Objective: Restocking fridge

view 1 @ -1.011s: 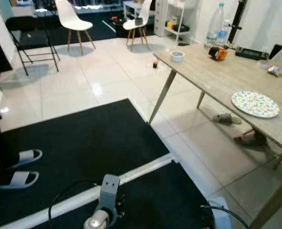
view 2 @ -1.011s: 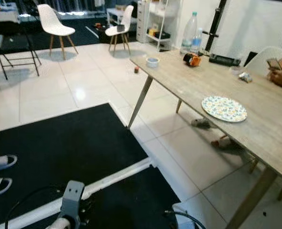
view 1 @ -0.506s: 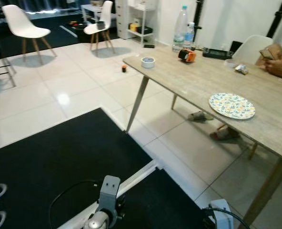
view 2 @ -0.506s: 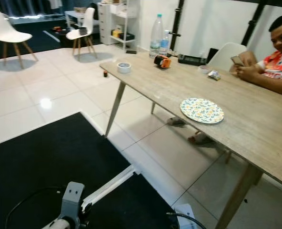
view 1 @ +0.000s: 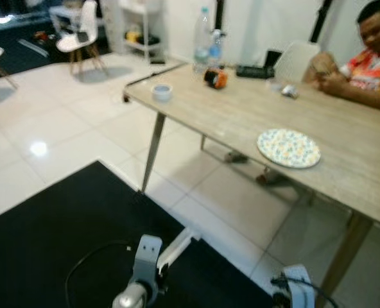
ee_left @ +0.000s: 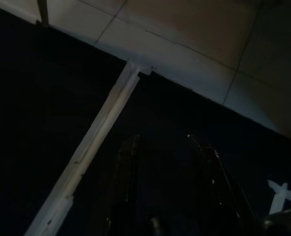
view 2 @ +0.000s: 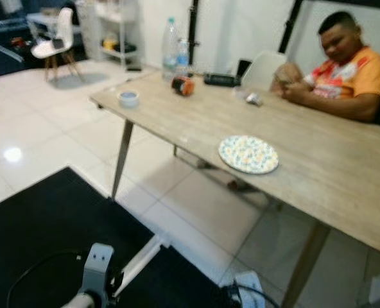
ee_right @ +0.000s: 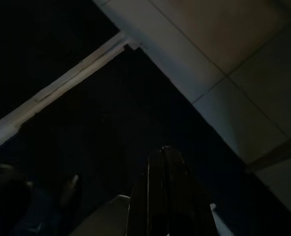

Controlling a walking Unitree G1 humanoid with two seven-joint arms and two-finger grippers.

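- The left arm (view 1: 142,277) is held low over the black mat (view 1: 61,218). In its wrist view the jaws are seen released, spread apart with nothing between them.
- Two bottles (view 1: 204,40), judged to be the likeliest stock for the fridge, are found upright at the far end of the table (view 1: 241,115), long axis vertical. They are placed ahead of and well above both sets of jaws, and well apart from them.
- Neither arm is clearly favoured, as the bottles are lined up roughly between the two.
- A patterned plate (view 1: 289,147) is laid flat nearer the table's front edge.
- The right arm (view 1: 293,290) is also hung low, its jaws clenched on nothing.
- A person (view 2: 344,77) is seated at the table's far side.
- Against a second ago, the whole view is swung right by the camera. The table is now centred, the person is brought in, and the chairs are pushed off left.
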